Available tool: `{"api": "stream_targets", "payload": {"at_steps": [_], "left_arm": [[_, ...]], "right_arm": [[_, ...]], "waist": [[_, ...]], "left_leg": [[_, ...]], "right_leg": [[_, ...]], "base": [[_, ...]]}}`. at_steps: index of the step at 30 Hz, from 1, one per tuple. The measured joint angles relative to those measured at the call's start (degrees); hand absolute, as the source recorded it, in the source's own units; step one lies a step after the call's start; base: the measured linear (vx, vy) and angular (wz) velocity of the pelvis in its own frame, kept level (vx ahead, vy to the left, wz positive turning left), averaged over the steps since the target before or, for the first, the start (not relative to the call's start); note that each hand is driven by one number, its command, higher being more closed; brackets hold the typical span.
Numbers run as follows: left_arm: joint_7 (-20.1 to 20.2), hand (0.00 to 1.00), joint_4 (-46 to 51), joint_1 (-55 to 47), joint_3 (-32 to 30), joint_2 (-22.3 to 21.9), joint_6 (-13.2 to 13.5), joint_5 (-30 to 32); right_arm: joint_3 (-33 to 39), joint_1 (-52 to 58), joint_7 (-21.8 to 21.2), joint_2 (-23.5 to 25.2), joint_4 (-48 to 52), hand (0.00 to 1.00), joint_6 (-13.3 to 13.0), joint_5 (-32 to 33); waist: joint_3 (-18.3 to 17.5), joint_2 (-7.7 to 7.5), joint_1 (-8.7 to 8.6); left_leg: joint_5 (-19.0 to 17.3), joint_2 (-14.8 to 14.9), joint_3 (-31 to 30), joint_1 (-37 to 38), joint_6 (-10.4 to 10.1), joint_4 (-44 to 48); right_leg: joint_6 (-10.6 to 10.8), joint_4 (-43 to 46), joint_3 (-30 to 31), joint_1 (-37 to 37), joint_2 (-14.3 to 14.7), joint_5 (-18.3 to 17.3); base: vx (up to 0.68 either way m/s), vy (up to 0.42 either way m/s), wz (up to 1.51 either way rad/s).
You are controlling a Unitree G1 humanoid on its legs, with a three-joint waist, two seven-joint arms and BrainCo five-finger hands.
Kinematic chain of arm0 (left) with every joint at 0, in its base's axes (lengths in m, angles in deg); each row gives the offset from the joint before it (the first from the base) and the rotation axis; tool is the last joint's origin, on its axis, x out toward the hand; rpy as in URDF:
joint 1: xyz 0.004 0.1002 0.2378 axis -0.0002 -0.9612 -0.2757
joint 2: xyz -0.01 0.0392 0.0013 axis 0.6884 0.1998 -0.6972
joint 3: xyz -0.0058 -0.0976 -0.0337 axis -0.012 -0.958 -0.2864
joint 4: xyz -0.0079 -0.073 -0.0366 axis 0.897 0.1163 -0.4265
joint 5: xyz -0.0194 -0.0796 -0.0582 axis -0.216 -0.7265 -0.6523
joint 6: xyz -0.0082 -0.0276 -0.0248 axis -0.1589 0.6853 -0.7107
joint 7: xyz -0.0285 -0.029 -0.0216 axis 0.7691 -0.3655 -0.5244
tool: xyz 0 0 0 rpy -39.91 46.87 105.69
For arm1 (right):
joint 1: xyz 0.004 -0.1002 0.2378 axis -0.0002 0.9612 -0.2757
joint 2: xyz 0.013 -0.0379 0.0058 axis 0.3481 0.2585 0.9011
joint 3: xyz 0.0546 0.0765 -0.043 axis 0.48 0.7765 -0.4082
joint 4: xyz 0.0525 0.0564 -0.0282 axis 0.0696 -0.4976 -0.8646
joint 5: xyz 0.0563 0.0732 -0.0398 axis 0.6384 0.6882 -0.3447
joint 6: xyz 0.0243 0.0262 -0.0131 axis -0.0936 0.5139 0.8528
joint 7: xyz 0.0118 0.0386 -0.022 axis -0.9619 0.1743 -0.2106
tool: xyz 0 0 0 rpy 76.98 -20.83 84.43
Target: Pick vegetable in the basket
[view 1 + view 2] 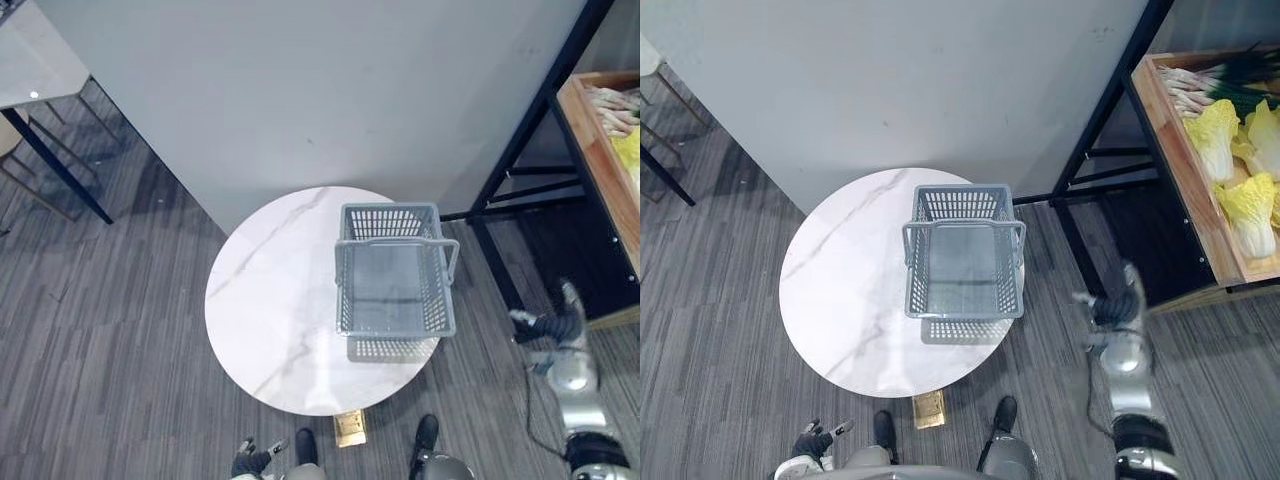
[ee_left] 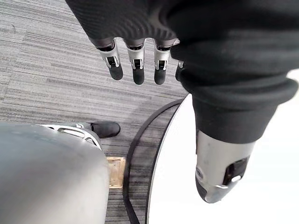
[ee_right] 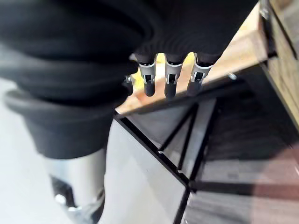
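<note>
White marble in a round slab, the worktop (image 1: 850,290) carries a grey slatted plastic basket (image 1: 964,204) on its right half, its bottom bare. The pale yellow-green cabbages (image 1: 1212,135) lie in a wooden crate (image 1: 1185,170) on a black metal rack at the far right (well apart from the basket). The right hand (image 1: 1112,308) hangs between worktop and crate, the left hand (image 1: 816,440) at the near left, both with fingers straight and loose, holding nothing.
</note>
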Motion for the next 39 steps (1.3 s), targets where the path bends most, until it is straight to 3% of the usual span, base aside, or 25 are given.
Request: {"api": "stream_targets", "payload": {"at_steps": [3, 8, 14, 19, 24, 39], "left_arm": [[0.02, 0.0, 0.61, 0.24, -0.01, 0.4, 0.01, 0.52], [0.06, 0.0, 0.94, 0.16, -0.06, 1.07, -0.14, 0.55], [0.38, 0.0, 1.29, 0.18, -0.05, 1.12, -0.25, 2.71], [1.12, 0.0, 1.63, 0.26, -0.05, 1.18, -0.23, 2.72], [1.12, 0.0, 1.55, 0.94, -0.06, 1.3, -0.2, 2.68], [1.02, 0.0, 0.3, 3.63, 0.34, 1.75, -0.09, 1.75]], "right_arm": [[-3.93, -3.07, 0.49, -4.93, 6.76, 0.0, 0.06, -4.75], [-13.46, -5.94, -2.51, -7.45, 11.11, 0.0, -0.33, -8.7], [-28.2, -15.09, -8.58, -10.38, 10.83, 0.0, -1.7, -9.17], [-35.31, -25.14, -10.96, -10.8, 6.24, 0.0, -2.5, -9.18], [-39.72, -32.9, -11.94, -10.77, 0.91, 0.0, -2.14, -9.23], [-39.99, -45.82, -11.72, -9.89, -14.0, 0.0, 0.47, -10.92]], "waist": [[1.1, -0.45, 0.03], [1.82, -1.48, 0.46], [2.9, -1.53, 1.98], [4.11, -1.81, 3.45], [5.38, -2.17, 4.96], [8.95, -2.41, 6.63]], "left_leg": [[-1.41, -0.09, 0.0, -1.12, 1.53, -0.02], [-1.37, -1.3, -0.13, -1.93, 1.72, -0.02], [-0.88, -1.67, -1.02, -2.25, 2.37, -0.02], [-0.68, -1.87, -1.7, -2.34, 2.62, 0.0], [-0.43, -1.99, -3.03, -2.94, 2.96, 0.0], [0.05, -1.93, -5.09, -4.73, 3.29, 0.01]], "right_leg": [[0.38, -0.32, 0.21, -1.18, 0.02, 0.83], [1.1, -1.67, 0.71, -1.44, -0.95, 2.27], [0.57, -2.03, 0.29, -1.14, -1.17, 3.11], [0.52, -2.1, -0.3, -0.76, -1.28, 3.39], [0.51, -2.12, -1.23, -0.49, -1.43, 3.39], [0.51, -2.2, -2.95, -0.79, -1.4, 3.39]], "base": [[-0.11, 0.016, -0.02], [-0.05, 0.024, 0.03], [0.02, 0.0, 0.04], [0.05, 0.004, 0.08], [0.04, 0.005, 0.11], [0.02, 0.005, 0.06]]}}
